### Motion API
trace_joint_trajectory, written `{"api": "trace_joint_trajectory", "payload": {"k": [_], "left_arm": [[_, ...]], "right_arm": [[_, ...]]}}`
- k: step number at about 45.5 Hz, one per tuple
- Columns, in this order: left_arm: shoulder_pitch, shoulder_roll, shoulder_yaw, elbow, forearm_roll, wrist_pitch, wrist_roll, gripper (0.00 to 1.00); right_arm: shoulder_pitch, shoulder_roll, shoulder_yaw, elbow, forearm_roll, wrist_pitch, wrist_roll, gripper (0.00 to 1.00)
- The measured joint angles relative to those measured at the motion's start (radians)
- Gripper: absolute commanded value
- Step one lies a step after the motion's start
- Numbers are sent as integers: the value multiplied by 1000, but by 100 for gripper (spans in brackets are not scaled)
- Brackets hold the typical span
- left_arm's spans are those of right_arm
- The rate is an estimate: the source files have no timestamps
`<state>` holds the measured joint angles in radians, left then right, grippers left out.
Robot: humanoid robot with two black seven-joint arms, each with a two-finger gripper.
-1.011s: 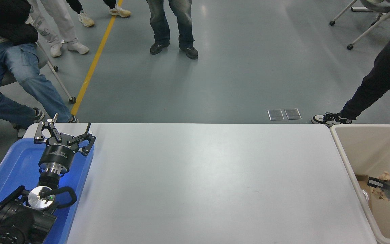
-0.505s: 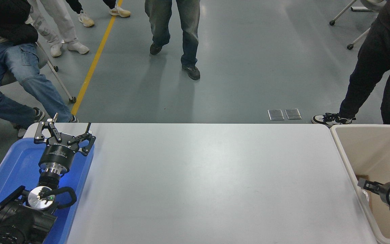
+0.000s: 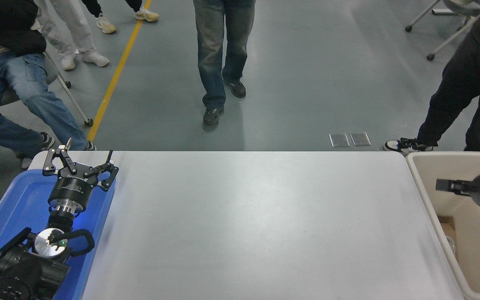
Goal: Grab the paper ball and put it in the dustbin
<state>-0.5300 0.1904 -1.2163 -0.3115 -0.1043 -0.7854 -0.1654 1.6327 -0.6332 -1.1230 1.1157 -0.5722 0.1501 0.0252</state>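
Observation:
The beige dustbin (image 3: 448, 155) stands at the table's right end, cut off by the picture's edge. My right gripper (image 3: 441, 184) comes in from the right edge and hangs above the bin's inside, pointing left; I see it edge-on as one dark bar. No paper ball shows on the table or in the gripper. A small brown patch (image 3: 445, 220) lies low in the bin by its left wall; I cannot tell what it is. My left gripper (image 3: 80, 160) is parked open and empty over the blue tray (image 3: 11, 208) at the lower left.
The white table (image 3: 256, 216) spans the middle. A person in jeans (image 3: 219, 54) walks on the floor just beyond the far edge. A person in black (image 3: 465, 96) stands by the bin's far corner. Seated people are at the top left.
My right gripper has risen higher over the bin and shifted toward the far side. The tan paper near it one second ago no longer shows. The person in jeans stepped closer.

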Motion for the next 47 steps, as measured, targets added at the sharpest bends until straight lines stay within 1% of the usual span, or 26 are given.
{"api": "trace_joint_trajectory", "payload": {"k": [5,15,17,24,28,35,47], "left_arm": [[1,0,0,0,0,0,0,99],[1,0,0,1,0,0,0,99],[1,0,0,0,0,0,0,99],[1,0,0,1,0,0,0,99],[1,0,0,0,0,0,-1,99],[1,0,0,0,0,0,-1,99],[1,0,-1,1,0,0,-1,99]], "right_arm": [[177,77,-76,122,75,125,0,100],[407,313,-102,253,324,373,-4,100],[434,371,-98,267,375,412,-5,100],[484,504,-93,277,497,489,-8,100],[495,549,-95,264,550,512,-9,100],[499,593,-110,249,606,531,-9,100],[497,622,-144,234,640,533,-10,100]]}}
